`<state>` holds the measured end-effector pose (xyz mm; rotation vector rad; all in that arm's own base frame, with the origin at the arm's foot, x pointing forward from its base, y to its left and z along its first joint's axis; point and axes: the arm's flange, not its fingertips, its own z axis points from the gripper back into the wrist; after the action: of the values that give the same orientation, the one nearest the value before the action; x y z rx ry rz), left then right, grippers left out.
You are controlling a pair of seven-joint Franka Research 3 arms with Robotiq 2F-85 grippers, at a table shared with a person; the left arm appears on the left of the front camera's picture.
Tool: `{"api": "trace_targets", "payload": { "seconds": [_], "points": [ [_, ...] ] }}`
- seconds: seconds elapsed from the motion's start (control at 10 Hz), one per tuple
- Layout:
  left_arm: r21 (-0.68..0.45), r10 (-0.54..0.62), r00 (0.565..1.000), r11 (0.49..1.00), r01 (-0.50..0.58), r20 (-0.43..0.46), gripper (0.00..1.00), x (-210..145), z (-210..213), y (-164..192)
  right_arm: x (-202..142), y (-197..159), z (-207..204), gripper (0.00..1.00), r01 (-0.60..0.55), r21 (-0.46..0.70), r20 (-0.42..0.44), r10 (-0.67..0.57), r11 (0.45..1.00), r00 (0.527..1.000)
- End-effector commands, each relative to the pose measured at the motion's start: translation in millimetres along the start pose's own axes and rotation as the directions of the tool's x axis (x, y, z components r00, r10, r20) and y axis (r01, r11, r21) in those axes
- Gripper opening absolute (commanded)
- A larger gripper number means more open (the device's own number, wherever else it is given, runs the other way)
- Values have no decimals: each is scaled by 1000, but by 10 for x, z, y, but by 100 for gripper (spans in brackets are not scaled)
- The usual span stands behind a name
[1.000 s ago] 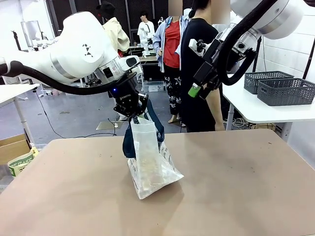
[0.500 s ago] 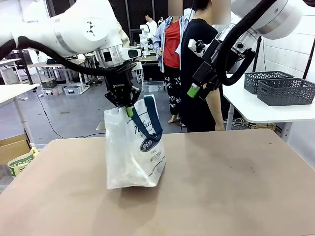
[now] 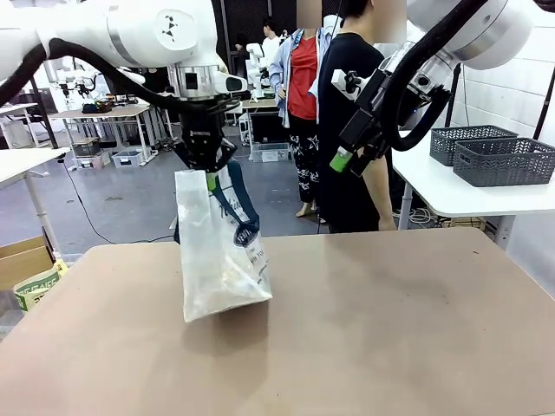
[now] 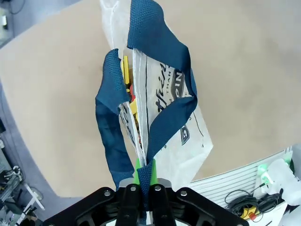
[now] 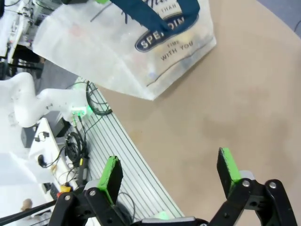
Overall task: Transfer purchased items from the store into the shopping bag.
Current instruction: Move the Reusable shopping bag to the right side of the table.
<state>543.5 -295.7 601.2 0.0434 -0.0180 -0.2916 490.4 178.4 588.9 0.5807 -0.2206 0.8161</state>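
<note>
Translucent white shopping bag (image 3: pixel 218 256) hangs from the left gripper (image 3: pixel 208 165), jaws pinched on a navy handle (image 4: pixel 162 113), bottom clear of the table (image 3: pixel 416 329) at about 9 o'clock of centre. Lifted likely to keep it upright. Yellow piece (image 4: pixel 126 75) inside. Right gripper (image 5: pixel 169 176), jaws apart, idles high at 2 o'clock.
</note>
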Motion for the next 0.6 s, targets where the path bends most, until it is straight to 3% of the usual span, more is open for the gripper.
{"api": "trace_targets", "payload": {
  "seconds": [0.0,0.2,0.5],
  "points": [
    [33,40,999,999,-40,27,0,-34,273,147,0,12,-10,100,15,1,-7,-15,1000,1000],
    [27,22,1000,999,-22,7,0,-150,356,381,0,12,-10,100,15,1,-7,-15,1000,1000],
    [45,76,997,996,-77,21,0,-302,419,754,0,12,-10,100,15,1,-7,-15,1000,1000]
  ]
}}
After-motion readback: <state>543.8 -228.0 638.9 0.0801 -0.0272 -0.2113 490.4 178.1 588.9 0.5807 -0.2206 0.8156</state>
